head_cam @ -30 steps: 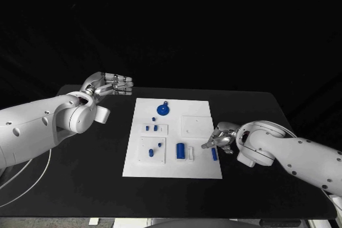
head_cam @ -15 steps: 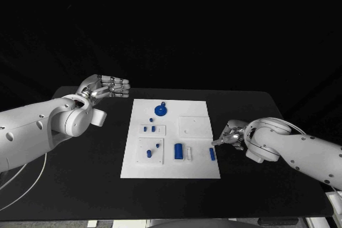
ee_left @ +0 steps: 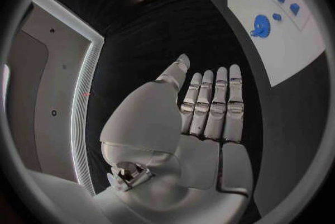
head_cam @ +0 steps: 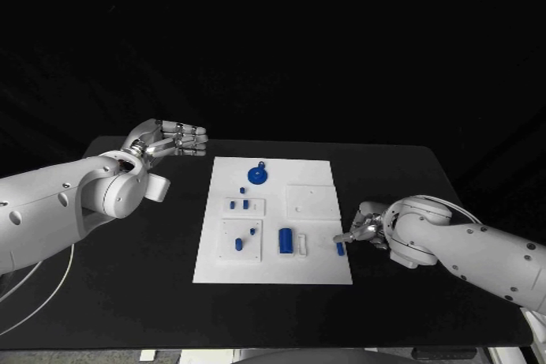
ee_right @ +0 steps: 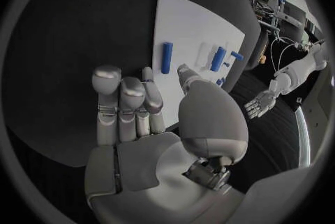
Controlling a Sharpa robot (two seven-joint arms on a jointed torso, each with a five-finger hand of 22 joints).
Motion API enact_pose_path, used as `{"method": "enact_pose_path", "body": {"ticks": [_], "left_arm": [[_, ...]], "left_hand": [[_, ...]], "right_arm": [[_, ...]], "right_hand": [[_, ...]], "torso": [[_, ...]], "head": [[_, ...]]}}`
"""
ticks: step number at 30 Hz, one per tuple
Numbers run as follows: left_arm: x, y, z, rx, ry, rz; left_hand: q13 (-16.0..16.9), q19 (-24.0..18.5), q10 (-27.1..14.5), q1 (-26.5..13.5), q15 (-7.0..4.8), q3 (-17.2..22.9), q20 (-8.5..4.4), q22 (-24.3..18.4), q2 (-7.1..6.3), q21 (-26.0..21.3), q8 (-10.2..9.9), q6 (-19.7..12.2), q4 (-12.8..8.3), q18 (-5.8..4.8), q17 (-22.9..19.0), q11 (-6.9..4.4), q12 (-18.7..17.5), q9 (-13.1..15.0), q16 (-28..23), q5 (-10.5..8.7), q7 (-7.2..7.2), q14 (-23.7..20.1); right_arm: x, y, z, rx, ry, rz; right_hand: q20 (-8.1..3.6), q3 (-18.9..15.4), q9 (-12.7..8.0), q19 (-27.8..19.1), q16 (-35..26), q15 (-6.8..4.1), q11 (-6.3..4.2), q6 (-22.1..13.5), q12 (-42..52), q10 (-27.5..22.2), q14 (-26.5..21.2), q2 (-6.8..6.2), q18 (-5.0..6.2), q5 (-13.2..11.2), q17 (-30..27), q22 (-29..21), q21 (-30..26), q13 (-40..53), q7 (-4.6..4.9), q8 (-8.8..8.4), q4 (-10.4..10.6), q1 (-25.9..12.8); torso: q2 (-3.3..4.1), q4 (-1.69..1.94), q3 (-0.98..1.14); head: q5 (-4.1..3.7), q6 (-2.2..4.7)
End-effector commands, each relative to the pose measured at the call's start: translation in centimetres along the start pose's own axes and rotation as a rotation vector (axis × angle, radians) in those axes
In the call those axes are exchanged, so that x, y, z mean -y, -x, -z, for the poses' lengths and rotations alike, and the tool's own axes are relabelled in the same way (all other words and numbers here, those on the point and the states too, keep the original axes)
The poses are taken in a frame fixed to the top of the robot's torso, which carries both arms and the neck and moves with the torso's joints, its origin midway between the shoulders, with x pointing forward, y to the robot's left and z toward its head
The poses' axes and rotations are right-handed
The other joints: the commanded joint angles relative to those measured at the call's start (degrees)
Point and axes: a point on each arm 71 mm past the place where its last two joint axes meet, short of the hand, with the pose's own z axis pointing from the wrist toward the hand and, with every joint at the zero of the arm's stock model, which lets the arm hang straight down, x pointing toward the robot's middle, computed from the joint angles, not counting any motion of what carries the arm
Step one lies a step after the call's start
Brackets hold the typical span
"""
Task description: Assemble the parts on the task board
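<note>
Task board (head_cam: 313, 265) lying mid-table (head_cam: 136, 301). Right hand (head_cam: 360, 228) hovering at board's 3 o'clock edge, fingers curled closed, apparently grasping nothing, beside blue bar (head_cam: 340, 249). Left hand (head_cam: 170, 136) hanging released, at board's 10 o'clock.

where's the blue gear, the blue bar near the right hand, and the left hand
blue gear (head_cam: 259, 174), head view, on its round face
blue bar (head_cam: 340, 249), head view, mid-length, at the board's right edge
left hand (head_cam: 170, 136), head view, on the knuckles of the raised hand
</note>
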Motion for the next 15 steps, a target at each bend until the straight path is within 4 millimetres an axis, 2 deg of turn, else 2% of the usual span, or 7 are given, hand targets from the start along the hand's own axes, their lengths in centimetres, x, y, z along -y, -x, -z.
{"method": "enact_pose_path", "body": {"ticks": [1, 4, 10, 15], "left_arm": [[0.1, -0.2, 0.0, -0.018, -0.007, 0.007], [0.1, -0.2, 0.0, -0.021, -0.006, 0.008], [0.1, -0.3, 0.0, -0.026, -0.005, 0.006], [0.1, -0.3, 0.0, -0.028, -0.005, 0.007]], "left_hand": [[0.0, 0.2, -0.4, -0.4, -0.08, 0.0, 0.16, -0.1, 0.03, 0.0, -0.1, -0.4, 0.4, 0.78, -0.1, -0.06, 0.1, 0.0, -0.3, -0.18, 0.13, -0.3], [0.0, 0.2, -0.4, -0.4, -0.07, 0.0, 0.16, -0.1, 0.04, 0.0, -0.1, -0.5, 0.5, 0.79, -0.1, -0.06, 0.1, -0.1, -0.3, -0.23, 0.15, -0.3], [0.0, 0.2, -0.4, -0.4, -0.06, -0.1, 0.17, -0.1, 0.05, 0.0, -0.1, -0.6, 0.5, 0.79, -0.1, -0.05, 0.1, 0.0, -0.3, -0.35, 0.18, -0.3], [0.0, 0.2, -0.4, -0.4, -0.06, -0.1, 0.17, -0.1, 0.05, 0.0, -0.1, -0.6, 0.5, 0.79, -0.1, -0.05, 0.1, 0.0, -0.3, -0.35, 0.18, -0.3]], "right_arm": [[-0.1, -0.8, 0.0, -0.039, -0.027, 0.045], [-0.2, -1.3, -0.2, -0.057, -0.027, 0.052], [-0.2, -2.2, -0.6, -0.082, -0.032, 0.055], [-0.2, -2.7, -0.8, -0.087, -0.035, 0.05]], "right_hand": [[-0.01, -0.3, -0.2, 3.0, -0.2, 0.07, -0.18, -0.3, -0.4, -0.3, 0.0, -0.43, -0.24, -0.3, 0.2, 0.0, -0.4, 1.4, -0.12, -0.15, 0.9, 0.4], [-0.03, -0.3, -0.2, 3.0, -0.3, 0.07, -0.2, -0.3, -0.5, -0.3, 0.0, -0.34, -0.3, -0.3, 0.4, 0.1, -0.4, 1.5, -0.13, -0.13, 1.0, 0.9], [0.01, 0.3, -0.1, 3.0, -0.4, 0.1, -0.23, 0.2, -0.5, -0.2, 0.0, 0.26, -0.3, -0.2, 0.5, 0.2, -0.4, 1.6, -0.19, -0.12, -0.3, 1.7], [-0.01, 3.3, -0.1, 3.0, -0.4, 0.07, -0.27, 0.6, -0.4, -0.2, 0.1, 1.27, -0.32, -0.3, 0.6, 0.2, -0.5, 1.6, -0.22, -0.13, -2.7, 2.6]], "torso": [[-0.01, -0.04, 0.0], [-0.01, 0.02, -0.03], [0.0, -0.05, 0.01], [0.0, -0.01, 0.03]], "head": [[0.04, -0.05], [0.02, -0.06], [0.19, -0.06], [0.08, -0.08]]}}
